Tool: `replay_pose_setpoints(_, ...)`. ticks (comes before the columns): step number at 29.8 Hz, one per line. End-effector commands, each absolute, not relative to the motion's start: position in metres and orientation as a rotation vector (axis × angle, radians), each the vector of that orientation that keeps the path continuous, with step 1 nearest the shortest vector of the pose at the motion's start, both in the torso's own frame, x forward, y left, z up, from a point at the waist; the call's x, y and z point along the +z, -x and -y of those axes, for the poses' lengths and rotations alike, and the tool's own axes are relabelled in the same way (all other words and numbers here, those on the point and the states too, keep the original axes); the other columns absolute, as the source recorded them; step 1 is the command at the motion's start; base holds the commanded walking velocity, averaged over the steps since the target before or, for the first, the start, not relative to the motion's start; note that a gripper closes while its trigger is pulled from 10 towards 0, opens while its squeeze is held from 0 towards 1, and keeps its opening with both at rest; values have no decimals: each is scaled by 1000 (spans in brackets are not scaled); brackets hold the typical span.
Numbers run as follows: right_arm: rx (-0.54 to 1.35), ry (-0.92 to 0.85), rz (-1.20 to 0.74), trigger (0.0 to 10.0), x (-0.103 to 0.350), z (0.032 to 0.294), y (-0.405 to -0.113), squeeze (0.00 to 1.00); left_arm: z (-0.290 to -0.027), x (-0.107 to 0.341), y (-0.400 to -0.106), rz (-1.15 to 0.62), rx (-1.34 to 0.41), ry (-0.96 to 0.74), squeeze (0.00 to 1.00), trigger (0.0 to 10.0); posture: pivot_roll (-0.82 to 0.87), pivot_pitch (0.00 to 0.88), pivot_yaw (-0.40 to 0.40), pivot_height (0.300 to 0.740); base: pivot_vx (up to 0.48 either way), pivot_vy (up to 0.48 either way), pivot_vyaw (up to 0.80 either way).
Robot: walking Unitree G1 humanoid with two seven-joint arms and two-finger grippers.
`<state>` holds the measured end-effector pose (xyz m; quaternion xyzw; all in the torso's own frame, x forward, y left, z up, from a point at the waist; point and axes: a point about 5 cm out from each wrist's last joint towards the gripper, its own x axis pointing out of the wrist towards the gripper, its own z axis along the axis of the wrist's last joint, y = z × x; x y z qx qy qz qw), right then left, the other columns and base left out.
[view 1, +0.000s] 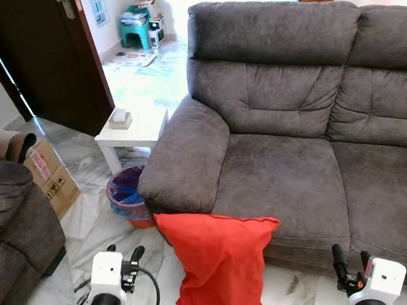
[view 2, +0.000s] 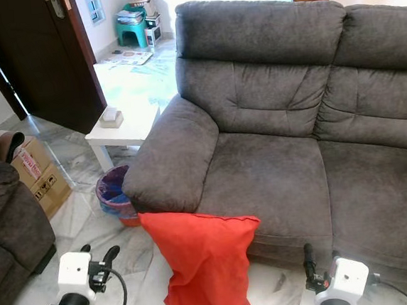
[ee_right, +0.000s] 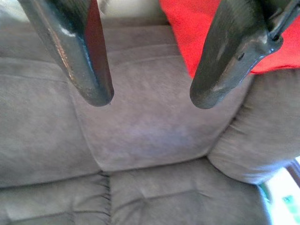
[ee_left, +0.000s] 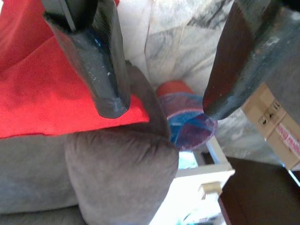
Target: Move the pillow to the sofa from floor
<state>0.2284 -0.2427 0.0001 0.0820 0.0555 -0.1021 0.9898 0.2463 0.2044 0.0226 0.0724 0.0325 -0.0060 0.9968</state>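
A red pillow [view 1: 217,265] stands on the marble floor, leaning against the front of the dark grey sofa [view 1: 291,180] just below its left armrest. My left gripper [view 1: 126,258] is low at the pillow's left, open, with nothing between its fingers; in the left wrist view its fingertips [ee_left: 110,101] frame the bin and the floor. My right gripper [view 1: 349,259] is low at the pillow's right, in front of the seat, open and empty. The right wrist view looks between its fingers [ee_right: 96,91] at the sofa cushions and a corner of the pillow [ee_right: 199,28].
A blue-lined bin [view 1: 127,196] sits on the floor beside the armrest. A white side table [view 1: 134,130] with a small box stands behind it. A second dark sofa [view 1: 10,226] and a cardboard box [view 1: 49,177] are at the left. A dark door [view 1: 46,59] stands open.
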Motion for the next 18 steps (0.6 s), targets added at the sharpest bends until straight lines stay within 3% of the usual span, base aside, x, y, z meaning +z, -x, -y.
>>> replay_pose_setpoints(1, -186, -156, -92, 10000, 4, 240, -232, 0, -201, 25, -247, -66, -25, -139, 0, 10000, -44, 20, 13, 740, 0, 0, 0)
replay_pose_setpoints(18, -171, -185, -75, 10000, 13, 235, -244, 0, -196, 43, -255, -55, -42, -128, 0, 10000, -39, 23, 20, 740, 0, 0, 0)
